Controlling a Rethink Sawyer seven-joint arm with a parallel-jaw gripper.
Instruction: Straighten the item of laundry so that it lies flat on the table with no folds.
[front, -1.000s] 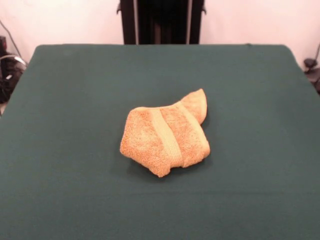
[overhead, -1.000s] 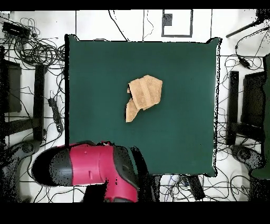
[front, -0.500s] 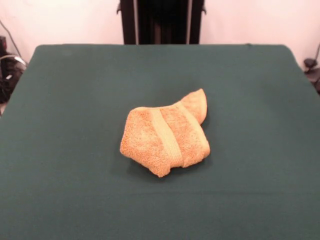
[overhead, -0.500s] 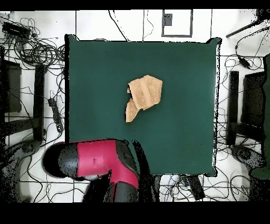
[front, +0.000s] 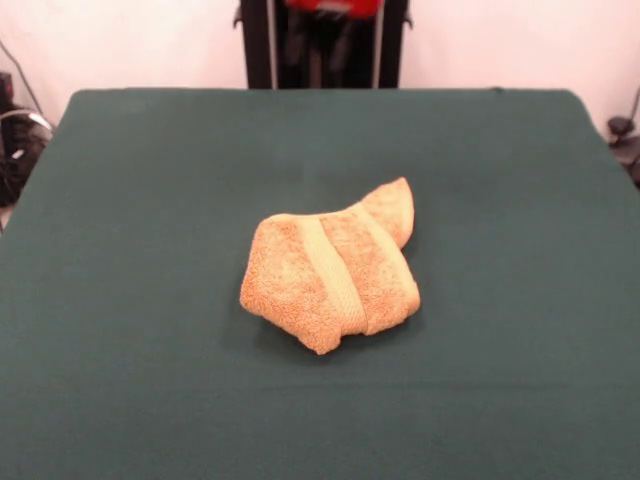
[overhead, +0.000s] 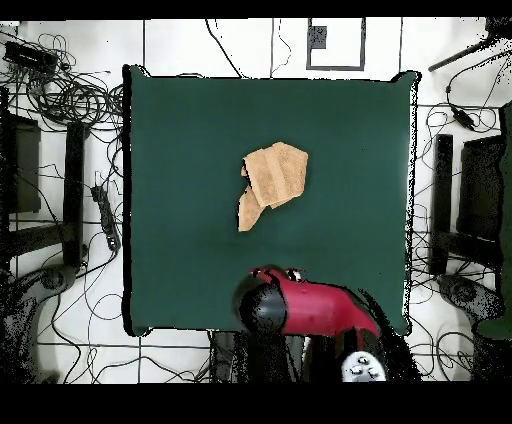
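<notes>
Towel (front: 332, 279) bunched, folded mid-table (front: 120, 300) (band up); well apart from red arm (overhead: 310, 305); gripper state unclear, can't tell.

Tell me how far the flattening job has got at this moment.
Nothing looks done yet: the towel sits bunched mid-table, folded over itself, its paler band wrapping across the top and one corner sticking up. In hand: the red arm hangs over the table's edge, apart from the cloth. The pincer is only just in view. All the gripping and spreading out is left.
</notes>
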